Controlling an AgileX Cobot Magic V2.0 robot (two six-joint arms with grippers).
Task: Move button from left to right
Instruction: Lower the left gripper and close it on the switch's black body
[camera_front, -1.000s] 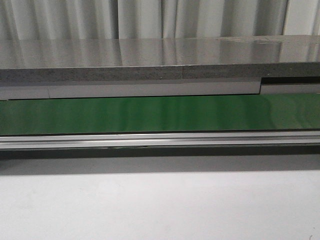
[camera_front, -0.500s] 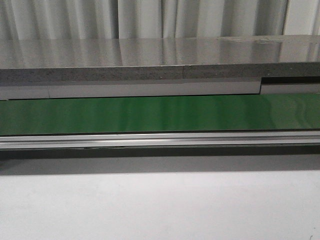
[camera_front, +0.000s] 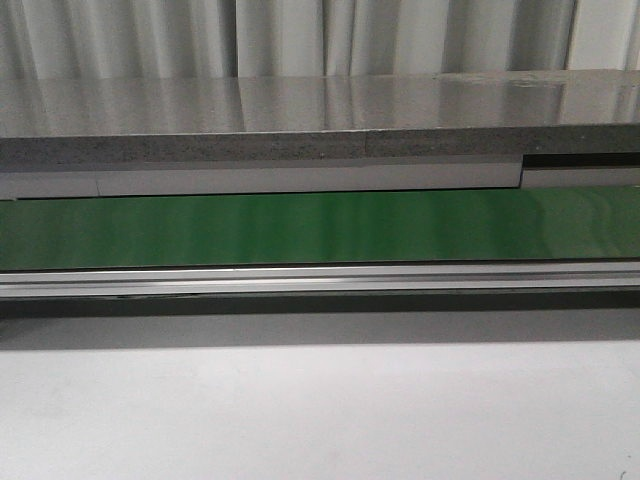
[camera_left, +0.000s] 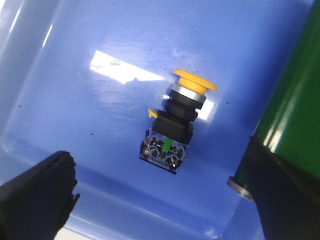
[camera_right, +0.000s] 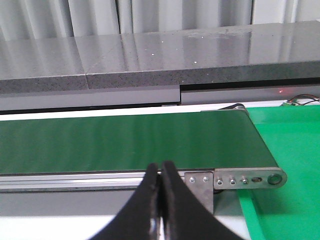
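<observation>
While your left end effector hovers spread wide over the push-button lying on its side in the blue tray, the right end effector is pinched empty; the round cap could roll and slip a skewed pinch.

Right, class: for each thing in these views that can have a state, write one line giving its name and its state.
button: lying on its side in the blue tray, ungripped.
blue tray: holds only the button in the part shown.
left gripper: jaws open, spread either side of the button.
right gripper: jaws shut, empty.
green conveyor belt: bare, nothing on it.
</observation>
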